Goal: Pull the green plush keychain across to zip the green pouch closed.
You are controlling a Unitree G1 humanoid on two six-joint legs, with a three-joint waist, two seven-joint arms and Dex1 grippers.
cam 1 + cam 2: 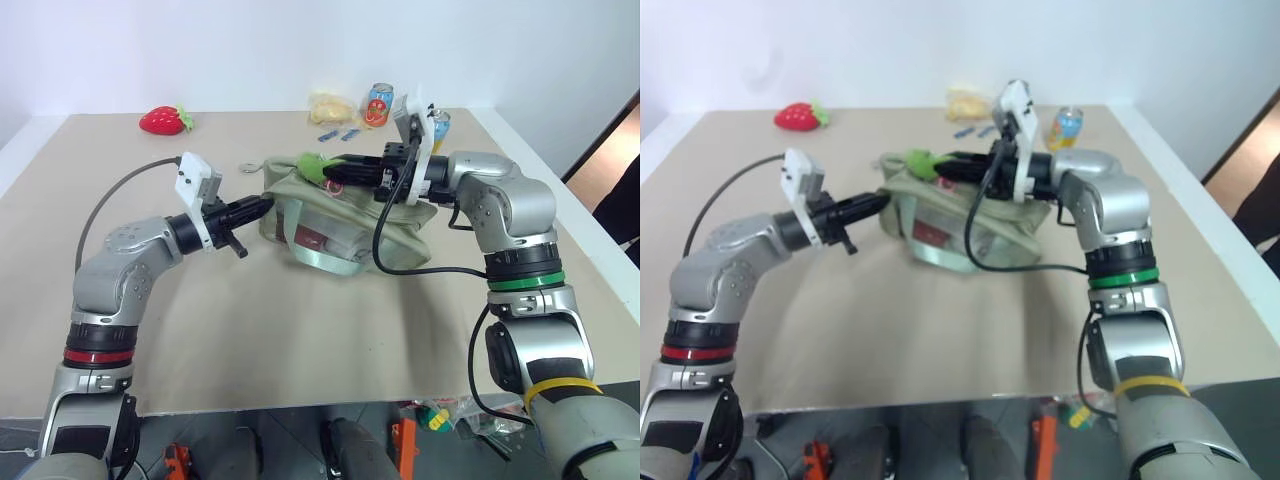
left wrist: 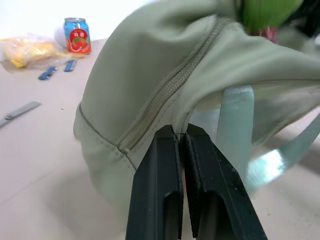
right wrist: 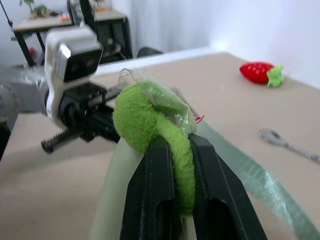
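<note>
Green pouch [image 1: 345, 215]: set mid-counter [image 1: 300, 340], lifted slightly at its left end, strap handle hanging in front.

Left tool [image 2: 181, 142]: clenched on the fabric at the pouch's left end, beside the zipper's start; judged to be held there as an anchor so the bag is not dragged along.

Green plush keychain [image 3: 150, 125]: located at the pouch's top, near its left end.

Right tool [image 1: 335, 170]: clamped on the keychain, pointed left along the zipper line, so that a pull can be taken straight across.
</note>
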